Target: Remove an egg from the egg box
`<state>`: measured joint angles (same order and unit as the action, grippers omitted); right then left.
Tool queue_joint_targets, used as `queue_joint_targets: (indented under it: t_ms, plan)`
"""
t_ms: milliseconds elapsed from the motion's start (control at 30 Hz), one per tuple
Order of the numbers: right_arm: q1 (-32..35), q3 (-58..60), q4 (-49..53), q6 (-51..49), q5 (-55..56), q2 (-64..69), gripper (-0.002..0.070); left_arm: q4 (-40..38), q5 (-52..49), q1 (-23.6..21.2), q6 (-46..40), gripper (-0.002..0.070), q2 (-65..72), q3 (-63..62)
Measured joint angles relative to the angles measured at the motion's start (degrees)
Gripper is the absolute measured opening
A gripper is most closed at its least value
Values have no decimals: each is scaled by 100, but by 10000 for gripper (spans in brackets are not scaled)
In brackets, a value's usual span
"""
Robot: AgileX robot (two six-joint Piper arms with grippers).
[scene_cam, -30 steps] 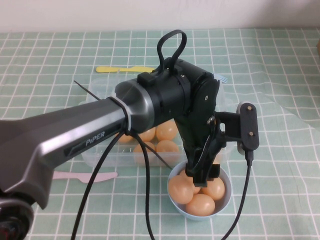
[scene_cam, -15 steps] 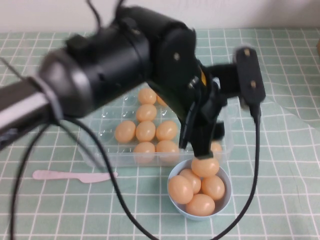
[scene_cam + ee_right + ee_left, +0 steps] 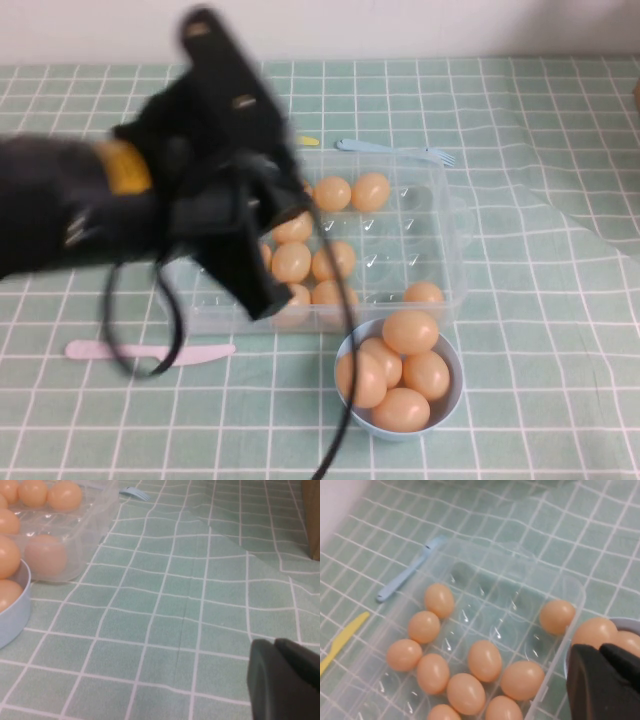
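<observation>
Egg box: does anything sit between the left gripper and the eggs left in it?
Nothing visible does. The egg box is open-topped with its eggs exposed. The left gripper is above the box's near-left side. The right gripper is over bare tablecloth, well clear.

My table carries a green checked cloth [image 3: 560, 330], creased toward my right side. Lying directly on it: the clear egg box [image 3: 440, 215] at centre; a light-blue bowl [image 3: 452, 405] of eggs just beside the box's near edge; a pink knife [image 3: 95, 350] on my left near side; a blue fork [image 3: 395, 150] and a yellow knife [image 3: 340, 640] along the box's far edge.

My left gripper [image 3: 245, 265] hangs blurred above the box. My right gripper [image 3: 282, 680] sits low over bare cloth.
</observation>
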<state>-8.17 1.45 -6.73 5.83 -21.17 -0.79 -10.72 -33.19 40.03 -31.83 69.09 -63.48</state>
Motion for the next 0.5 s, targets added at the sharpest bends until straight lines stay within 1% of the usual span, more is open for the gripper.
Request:
queue_joint_targets:
  t_ms: [133,233,367,500]
  plan:
    - [0,0,0,0,0,0,-17,-32,949,-56,473,-1,-1145,1077]
    - [0,0,0,0,0,0,-17,-75,1369,-56,1170,-1,-1819,1752]
    - [0,0,0,0,0,0,-17,-88,1392,-56,1779,-1,-2342,2424]
    - [0,0,0,0,0,0,-17,135,1077,-56,1861,-1,-2502,2684]
